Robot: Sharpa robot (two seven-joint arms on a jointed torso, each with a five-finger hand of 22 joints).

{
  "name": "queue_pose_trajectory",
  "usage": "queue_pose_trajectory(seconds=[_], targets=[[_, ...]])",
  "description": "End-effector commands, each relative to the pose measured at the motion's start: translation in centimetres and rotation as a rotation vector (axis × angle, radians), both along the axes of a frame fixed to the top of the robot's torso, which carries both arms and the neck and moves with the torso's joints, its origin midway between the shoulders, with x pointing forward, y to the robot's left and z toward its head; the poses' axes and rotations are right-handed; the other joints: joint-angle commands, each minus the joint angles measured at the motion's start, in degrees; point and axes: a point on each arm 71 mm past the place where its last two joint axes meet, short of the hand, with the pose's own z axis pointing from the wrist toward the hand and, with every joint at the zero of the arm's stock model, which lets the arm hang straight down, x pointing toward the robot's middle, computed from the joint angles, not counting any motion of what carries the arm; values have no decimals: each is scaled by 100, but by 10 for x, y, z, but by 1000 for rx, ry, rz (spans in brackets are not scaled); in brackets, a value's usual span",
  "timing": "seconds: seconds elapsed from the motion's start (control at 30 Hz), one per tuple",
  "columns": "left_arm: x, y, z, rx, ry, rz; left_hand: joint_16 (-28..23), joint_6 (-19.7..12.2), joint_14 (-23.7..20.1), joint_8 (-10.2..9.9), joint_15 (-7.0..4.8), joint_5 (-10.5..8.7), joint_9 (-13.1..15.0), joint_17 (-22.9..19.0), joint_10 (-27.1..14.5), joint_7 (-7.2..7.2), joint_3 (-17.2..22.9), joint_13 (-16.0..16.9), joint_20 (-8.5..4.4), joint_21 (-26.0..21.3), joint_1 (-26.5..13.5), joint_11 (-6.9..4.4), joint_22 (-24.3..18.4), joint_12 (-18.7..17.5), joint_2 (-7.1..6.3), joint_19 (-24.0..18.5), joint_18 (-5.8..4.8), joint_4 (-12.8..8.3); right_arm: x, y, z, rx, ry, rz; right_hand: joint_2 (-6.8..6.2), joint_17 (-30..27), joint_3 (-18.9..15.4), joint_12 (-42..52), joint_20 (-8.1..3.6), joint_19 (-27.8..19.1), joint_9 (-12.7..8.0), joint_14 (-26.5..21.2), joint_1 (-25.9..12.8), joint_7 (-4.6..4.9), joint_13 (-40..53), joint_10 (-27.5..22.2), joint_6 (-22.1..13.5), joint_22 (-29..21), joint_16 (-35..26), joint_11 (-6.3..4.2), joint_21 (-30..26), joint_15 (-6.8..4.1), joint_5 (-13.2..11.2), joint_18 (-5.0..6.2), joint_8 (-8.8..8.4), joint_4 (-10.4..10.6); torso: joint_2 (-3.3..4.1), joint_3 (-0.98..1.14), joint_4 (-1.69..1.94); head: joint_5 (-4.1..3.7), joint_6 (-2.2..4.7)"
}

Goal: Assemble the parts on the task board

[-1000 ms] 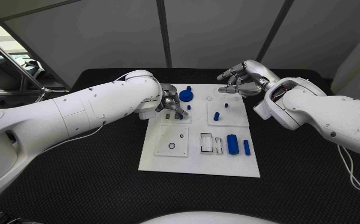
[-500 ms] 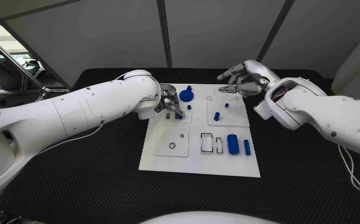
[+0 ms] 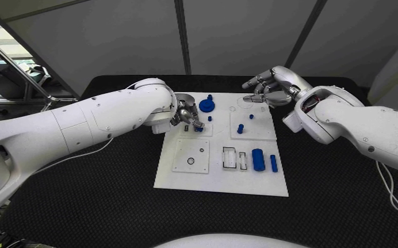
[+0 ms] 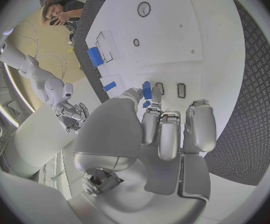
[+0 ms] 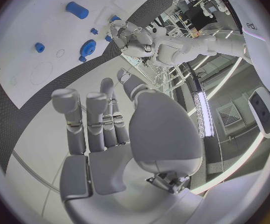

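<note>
A: Step? 
B: Left hand [image 3: 187,115] pinches small blue peg [image 4: 146,90] over task board [image 3: 199,176] slots; probably inserting, needs alignment. 
A: Right hand [image 3: 267,91]? 
B: Fingers curled, holding nothing, board's far edge.

Even, cool overhead light; soft shadows. Wrist views bend hard at rim, detail there possibly blurred.

We see matt white plastic board [image 3: 217,173]; smooth blue plastic parts [image 3: 257,160]; black woven, textured surface [image 3: 99,202]; glossy white arm shells; fingers [image 4: 166,134] of satin silver metal.
</note>
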Motion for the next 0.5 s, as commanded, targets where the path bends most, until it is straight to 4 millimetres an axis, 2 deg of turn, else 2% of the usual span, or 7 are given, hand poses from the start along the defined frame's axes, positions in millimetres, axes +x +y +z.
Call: queue_pose_trajectory(seconds=[0.03,0.13,0.33,0.5], targets=[[0,-1,5,-53,-43,20,14,156,625,-27,14,-15,39,1507,97,-103,1053,1055,20,7,-161,36,23,18,-34,46,18,-977,0,0,3,6,-18,1,-8,4,3,9,9,40,-7,20,-69,-8,-8,31,34,-9,-22,-10,-24,-1,-12,98,-24,28,0,4,7,8,1],[-2,1,8,-67,-65,36,14,182,625,-20,12,16,81,1507,107,-109,1184,1059,16,19,-238,29,51,24,-69,63,13,-1058,0,-1,3,6,-19,-1,-9,2,2,11,9,38,-7,21,-77,-8,-10,31,34,-18,-27,-11,-32,-1,-13,99,-24,30,-1,6,0,25,-6],[-6,7,12,-89,-107,84,14,235,625,-4,1,90,144,1507,128,-122,1352,1066,6,58,-355,12,126,41,-135,111,-2,-1189,1,-5,2,4,-20,-9,-9,2,2,11,9,38,-7,21,-77,-8,-10,31,34,-18,-27,-11,-32,-1,-13,99,-24,30,-7,10,15,37,-16],[-11,12,10,-96,-133,126,14,266,625,1,-7,105,174,1507,144,-130,1430,1073,-1,88,-403,3,179,59,-177,145,-13,-1275,2,-8,2,2,-21,-17,-9,-1,-1,14,9,42,-7,22,-92,-9,-12,30,34,-17,-36,-11,-34,0,-16,99,-24,34,-20,39,46,31,-23]])
